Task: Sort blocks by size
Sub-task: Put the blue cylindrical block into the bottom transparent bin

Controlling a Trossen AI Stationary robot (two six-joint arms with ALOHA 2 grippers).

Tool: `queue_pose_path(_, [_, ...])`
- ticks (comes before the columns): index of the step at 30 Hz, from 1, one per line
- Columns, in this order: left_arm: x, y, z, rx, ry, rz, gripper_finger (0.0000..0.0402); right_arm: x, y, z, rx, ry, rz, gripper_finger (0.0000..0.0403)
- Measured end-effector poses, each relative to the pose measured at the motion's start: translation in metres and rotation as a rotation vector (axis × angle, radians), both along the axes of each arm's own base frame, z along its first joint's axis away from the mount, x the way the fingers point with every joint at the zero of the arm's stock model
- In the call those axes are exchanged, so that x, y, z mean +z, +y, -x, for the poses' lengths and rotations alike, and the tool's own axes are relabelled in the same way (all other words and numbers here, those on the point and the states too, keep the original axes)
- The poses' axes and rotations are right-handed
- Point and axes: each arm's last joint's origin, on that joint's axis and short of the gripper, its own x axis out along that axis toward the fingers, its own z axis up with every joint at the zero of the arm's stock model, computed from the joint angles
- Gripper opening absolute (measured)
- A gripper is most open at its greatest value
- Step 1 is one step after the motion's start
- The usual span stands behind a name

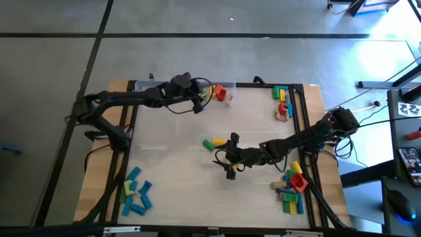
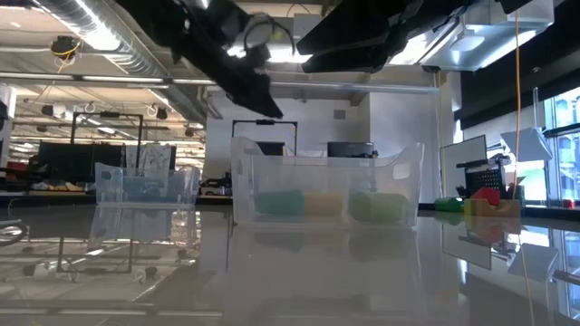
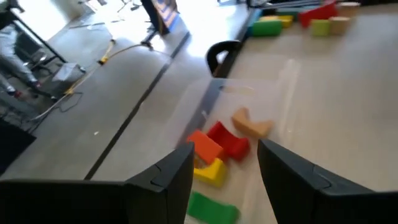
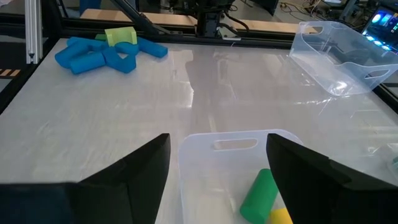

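Note:
My left gripper (image 1: 201, 100) hangs open above a clear tub (image 1: 227, 85) at the table's far edge. In that tub lie orange (image 3: 204, 147), red (image 3: 227, 139), tan (image 3: 251, 124), yellow (image 3: 210, 172) and green (image 3: 212, 207) blocks. Its fingers stand over them and touch none. My right gripper (image 1: 230, 158) is open above a second clear tub (image 4: 231, 144) at mid-table, which holds a green block (image 4: 259, 193) and a yellow block (image 4: 281, 215). The low view shows this tub (image 2: 326, 188) with teal, yellow and green blocks resting on its floor.
Blue blocks and a green one are heaped at the near left (image 1: 135, 195). More blocks lie at the far right (image 1: 283, 102) and the near right (image 1: 293, 187). Another clear tub (image 4: 336, 50) stands toward the far left. A black frame (image 1: 306, 131) borders the table.

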Motion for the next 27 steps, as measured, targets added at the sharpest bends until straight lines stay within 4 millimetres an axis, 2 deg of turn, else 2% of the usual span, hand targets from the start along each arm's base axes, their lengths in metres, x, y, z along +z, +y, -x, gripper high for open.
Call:
queue_pose_path(6, [0.024,-0.036,0.018,-0.079,0.043,0.027,0.0172,-0.001,0.000,0.000,0.000,0.007,0.003,0.0264])
queue_pose_path(10, [0.031,-0.061,0.031,-0.132,0.108,0.072,0.0173,-0.001,0.000,0.000,0.000,0.011,0.004,0.0264])
queue_pose_path(27, [0.023,-0.153,0.078,-0.252,0.430,0.330,0.0173,-0.002,0.000,0.001,0.003,0.018,0.005,0.0264])
